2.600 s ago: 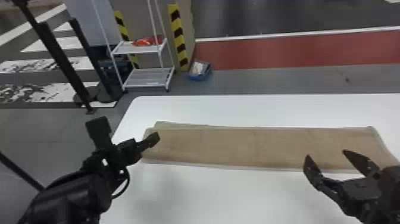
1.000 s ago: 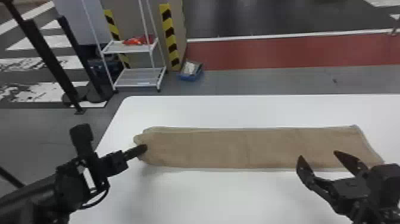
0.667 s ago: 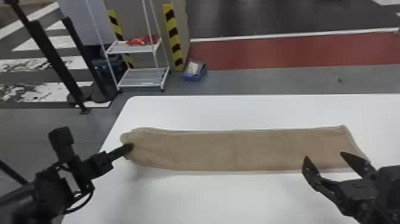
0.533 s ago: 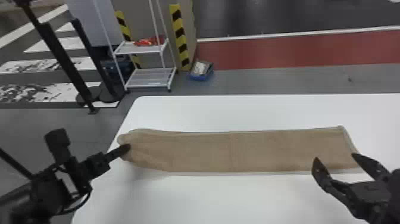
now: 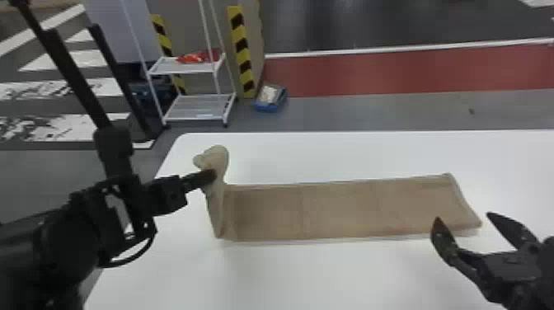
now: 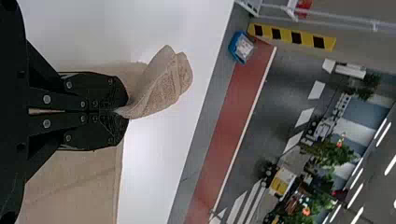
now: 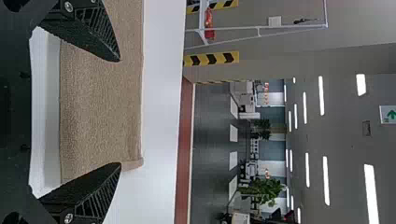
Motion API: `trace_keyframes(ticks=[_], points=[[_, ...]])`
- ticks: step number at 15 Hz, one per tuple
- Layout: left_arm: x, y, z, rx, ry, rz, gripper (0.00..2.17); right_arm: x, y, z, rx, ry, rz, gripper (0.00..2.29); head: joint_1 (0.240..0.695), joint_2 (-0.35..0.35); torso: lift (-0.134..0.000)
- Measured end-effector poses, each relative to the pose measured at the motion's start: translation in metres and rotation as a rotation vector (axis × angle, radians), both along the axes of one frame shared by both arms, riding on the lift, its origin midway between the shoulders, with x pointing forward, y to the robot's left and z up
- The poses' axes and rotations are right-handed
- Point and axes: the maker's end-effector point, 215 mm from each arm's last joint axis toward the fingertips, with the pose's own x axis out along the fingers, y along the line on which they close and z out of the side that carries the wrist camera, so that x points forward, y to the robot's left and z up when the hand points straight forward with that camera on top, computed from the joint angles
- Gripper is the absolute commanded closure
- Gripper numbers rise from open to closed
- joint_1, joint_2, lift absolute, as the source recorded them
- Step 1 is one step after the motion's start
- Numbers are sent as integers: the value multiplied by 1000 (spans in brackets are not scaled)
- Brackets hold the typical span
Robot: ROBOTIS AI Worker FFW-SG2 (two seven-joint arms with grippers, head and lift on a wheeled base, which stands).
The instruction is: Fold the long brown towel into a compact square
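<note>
Left of centre, my left gripper (image 5: 211, 176) pinches the towel (image 5: 338, 210) by one raised end, likely to fold it rightward; my right gripper (image 5: 463, 217) sits spread, lower right.

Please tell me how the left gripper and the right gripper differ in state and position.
The left gripper is shut on the brown towel, while the right gripper has its fingers spread wide and grips nothing. The left gripper is at the towel's lifted left end; the right gripper is by the flat right end, on the near side. Both are black with two fingers.
</note>
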Motion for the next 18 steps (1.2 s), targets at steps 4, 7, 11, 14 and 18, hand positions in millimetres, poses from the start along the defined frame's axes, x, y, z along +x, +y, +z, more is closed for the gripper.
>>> trace_keyframes(ticks=[4,7,11,14,18], points=[[32,-142,37,172,-68,-196,2145,-5,-13,3,9,-6,-23,83,695,-81,-102],[32,-199,20,302,-56,-273,2148,-5,-13,3,8,-6,-23,83,695,-158,-102],[22,-268,-11,375,-85,-365,1531,-3,-13,5,6,-10,-20,83,695,-227,-102],[34,-300,-26,422,-159,-387,-2,-3,-10,4,8,-7,-15,83,695,-261,-102],[32,-314,-35,431,-170,-414,26,-4,-13,5,-1,-10,-15,83,695,-278,-102]])
